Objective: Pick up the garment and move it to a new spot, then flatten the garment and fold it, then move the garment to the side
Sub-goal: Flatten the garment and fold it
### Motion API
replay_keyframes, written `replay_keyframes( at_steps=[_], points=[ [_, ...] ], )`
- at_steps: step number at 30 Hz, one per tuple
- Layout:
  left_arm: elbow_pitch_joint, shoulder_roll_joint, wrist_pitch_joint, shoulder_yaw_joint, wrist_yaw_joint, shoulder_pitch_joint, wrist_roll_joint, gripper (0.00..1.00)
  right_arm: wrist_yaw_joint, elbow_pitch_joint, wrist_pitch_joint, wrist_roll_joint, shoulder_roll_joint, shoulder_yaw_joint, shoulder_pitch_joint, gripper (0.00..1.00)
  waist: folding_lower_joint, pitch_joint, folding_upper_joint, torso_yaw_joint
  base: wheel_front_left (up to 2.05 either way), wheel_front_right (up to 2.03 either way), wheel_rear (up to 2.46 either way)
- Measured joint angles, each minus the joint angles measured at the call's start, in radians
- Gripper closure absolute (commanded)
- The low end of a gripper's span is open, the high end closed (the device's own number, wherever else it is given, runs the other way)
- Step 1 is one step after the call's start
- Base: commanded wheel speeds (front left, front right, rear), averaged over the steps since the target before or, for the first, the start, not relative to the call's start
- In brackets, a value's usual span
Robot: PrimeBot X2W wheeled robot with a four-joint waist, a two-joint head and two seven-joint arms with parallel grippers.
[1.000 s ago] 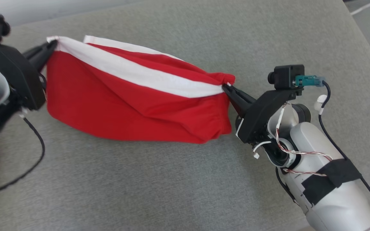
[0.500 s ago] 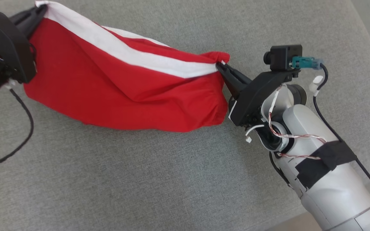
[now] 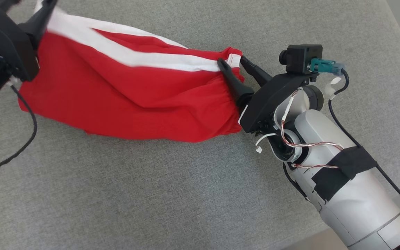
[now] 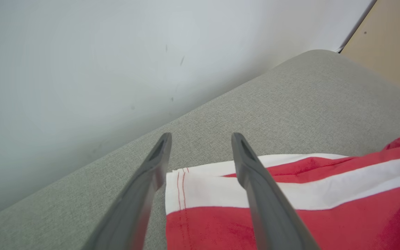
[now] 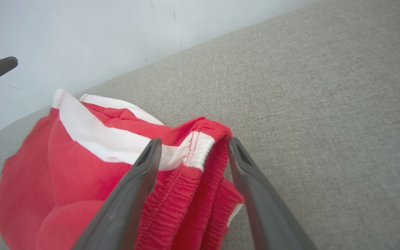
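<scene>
Fabric, grey and coarse, covers the counter (image 3: pixel 186 194) I am working over. Across its far half lies the garment (image 3: pixel 134 100), red with a white stripe (image 3: pixel 151 62). It is drawn out lengthwise but rumpled, with a long crease through the middle. My right gripper (image 3: pixel 232 61) is spread wide at the gathered waistband (image 5: pixel 200 180), one finger either side of its corner, clamping nothing. My left gripper (image 4: pixel 200 139) is likewise wide and empty, with the corner of the stitched hem (image 4: pixel 181 184) lying between its fingers at the other end. I judge the cloth light, thin and limp: it should sag and bunch wherever it is unsupported, and slide little on this rough cover. For flattening I would pinch the corners. The thick elastic on the right looks the surest hold, the doubled hem on the left next best, and I would draw them apart gently.
</scene>
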Motion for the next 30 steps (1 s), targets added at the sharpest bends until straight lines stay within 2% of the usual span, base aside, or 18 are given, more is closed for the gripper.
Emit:
replay_keyframes(
  at_steps=[10,17,23,30],
  points=[
    [0.057,-0.005,-0.166,-0.033,0.0,0.021,-0.059,0.0,0.003,0.037,-0.095,-0.071,-0.015,-0.001,0.007,0.0,0.0,-0.049,0.0,0.022,0.0,0.0,0.0],
    [0.057,0.005,-0.261,-0.06,0.0,0.189,-0.127,0.0,-0.007,0.029,-0.149,-0.11,-0.105,-0.002,0.104,0.0,0.0,-0.113,-0.0001,0.047,0.0,0.0,0.0],
    [0.049,-0.017,-0.354,-0.054,0.0,0.313,-0.179,0.0,-0.018,-0.014,-0.189,-0.126,-0.119,0.008,0.234,0.0,-0.0001,-0.175,-0.0002,0.088,0.0,0.0,0.0],
    [0.027,-0.049,-0.376,-0.052,0.002,0.472,-0.205,0.0,-0.034,-0.055,-0.208,-0.126,-0.129,0.019,0.334,0.0,-0.0001,-0.229,-0.0002,0.124,0.0,0.0,0.0]
  ],
)
